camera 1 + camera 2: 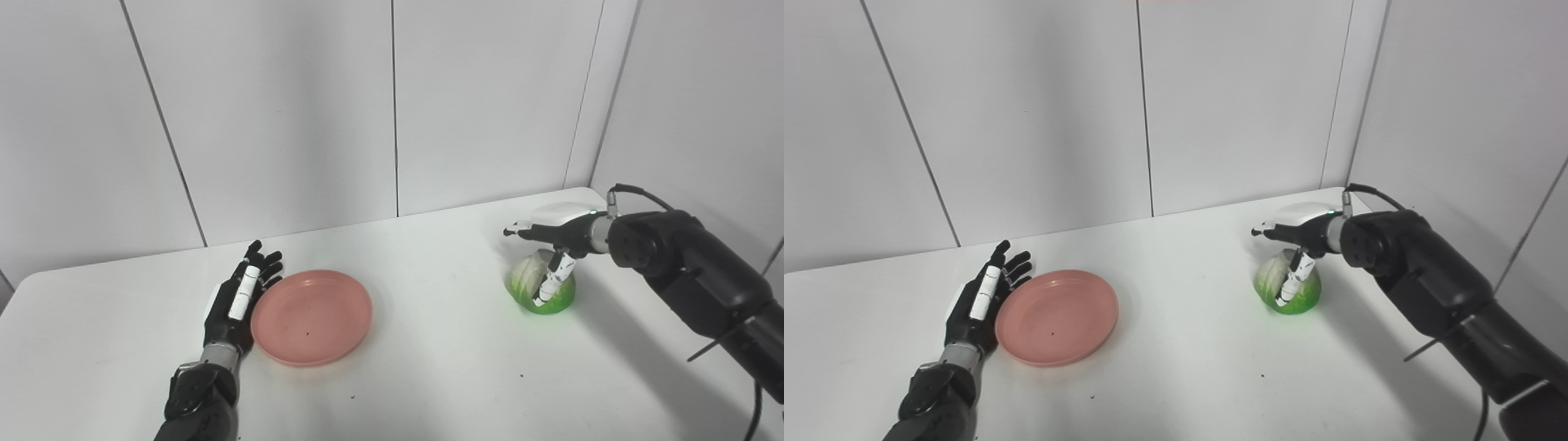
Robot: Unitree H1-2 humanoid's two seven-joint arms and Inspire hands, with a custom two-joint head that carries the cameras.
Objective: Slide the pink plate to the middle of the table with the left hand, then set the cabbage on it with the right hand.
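As I read both head cameras from my station, every place below is given relative to the pink plate.

Pink plate [311, 317]: I see it lying flat and right way up on the white table [429, 380], left of the table's middle, with nothing on it apart from a tiny dark speck near its centre.

Left hand [237, 306]: I see it flat beside the plate's left rim, fingers [264, 262] stretched out and a little apart, pointing toward the back wall. Its inner edge lies right against the rim; I cannot tell for sure whether it touches. It is released and grasps nothing.

Cabbage [541, 288]: I see it sitting on the table well to the right of the plate, a little farther back, with bare table between the two. It is a small round head, pale on its left face and bright green lower down and to the right.

Right hand [554, 236]: I see it over the cabbage, far to the plate's right, palm still above and behind-right of the crown. One white-and-black finger [549, 283] curls down the near face of the cabbage, and others reach out past the top toward the plate's side. I read this as a hand still open around the cabbage, not yet grasping it, which rests on the table.

Right forearm [686, 275]: I see it coming in from the lower right, well clear of the plate.
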